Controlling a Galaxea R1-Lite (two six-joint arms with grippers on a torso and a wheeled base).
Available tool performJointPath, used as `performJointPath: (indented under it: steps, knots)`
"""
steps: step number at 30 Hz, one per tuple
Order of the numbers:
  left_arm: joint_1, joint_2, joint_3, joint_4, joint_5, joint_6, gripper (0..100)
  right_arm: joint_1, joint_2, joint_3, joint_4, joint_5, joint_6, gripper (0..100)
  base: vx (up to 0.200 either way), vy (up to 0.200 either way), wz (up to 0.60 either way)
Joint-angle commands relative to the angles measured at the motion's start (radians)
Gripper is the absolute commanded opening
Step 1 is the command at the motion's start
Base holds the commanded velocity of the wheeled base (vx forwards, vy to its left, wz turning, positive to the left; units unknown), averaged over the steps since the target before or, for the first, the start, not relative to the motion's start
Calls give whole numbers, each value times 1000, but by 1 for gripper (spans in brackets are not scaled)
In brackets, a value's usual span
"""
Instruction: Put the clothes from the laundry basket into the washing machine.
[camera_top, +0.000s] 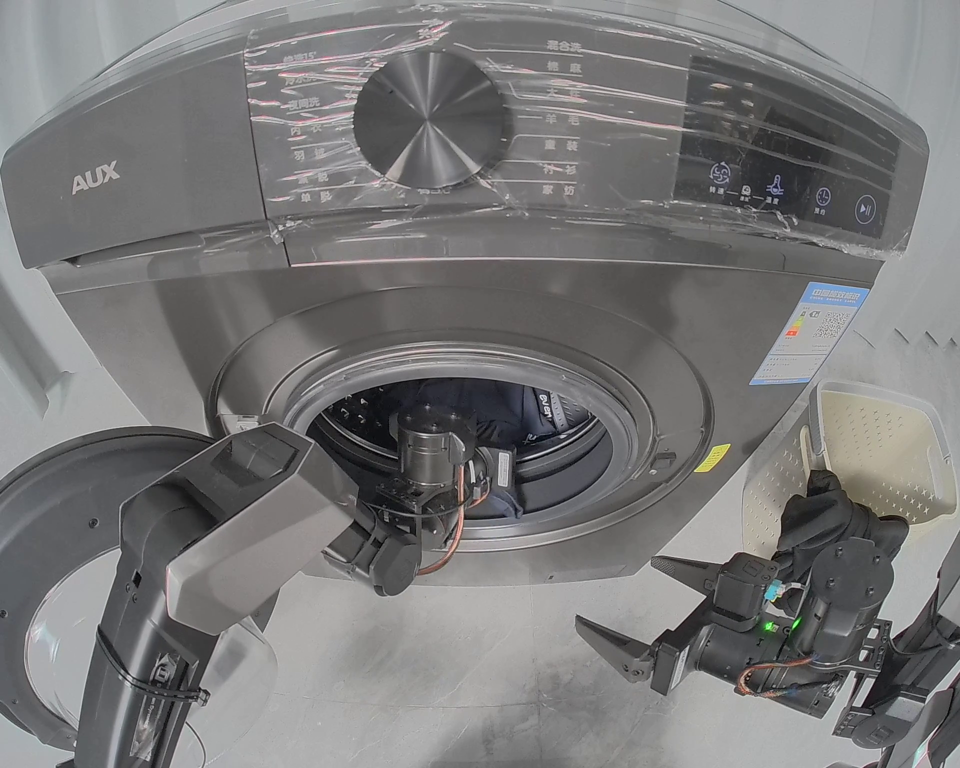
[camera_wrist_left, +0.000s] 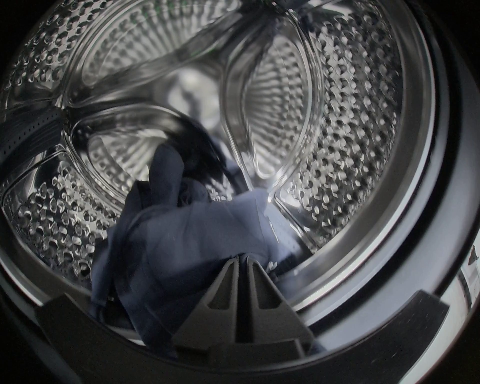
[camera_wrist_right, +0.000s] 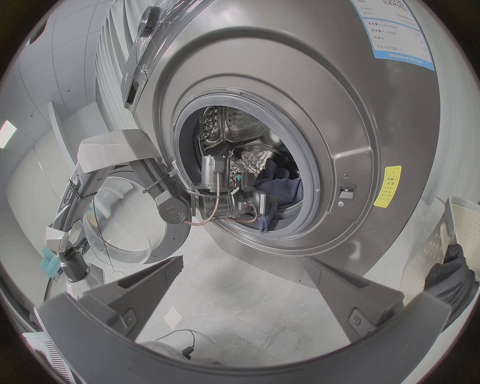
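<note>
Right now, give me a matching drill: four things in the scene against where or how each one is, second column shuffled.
Column A
1. left gripper
2. right gripper
3. black garment
4. washer door

Column B
a. open, above the floor
b. draped over the laundry basket rim
c. swung open on the robot's left
d. shut on the navy garment in the drum

Pairs: 1-d, 2-a, 3-b, 4-c.

Grey tiled floor (camera_top: 480, 680), white wall (camera_wrist_right: 50, 60)
</note>
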Motion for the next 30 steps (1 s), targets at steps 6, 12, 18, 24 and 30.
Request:
performJointPath:
  steps: [6,12,18,24,30]
  knots:
    - [55,113,-325,-62,45,-45,0,1,1,0,0,0,1,100,0,0,0]
    - [67,140,-389,-79,47,-48,0,2,5,0,0,0,1,100,0,0,0]
    - [67,185,-472,-72,64,-48,0,7,7,0,0,0,1,100,0,0,0]
    - [61,185,-454,-75,67,-48,100,10,8,0,0,0,4,100,0,0,0]
    - [47,154,-388,-65,67,-65,100,10,8,0,0,0,9,100,0,0,0]
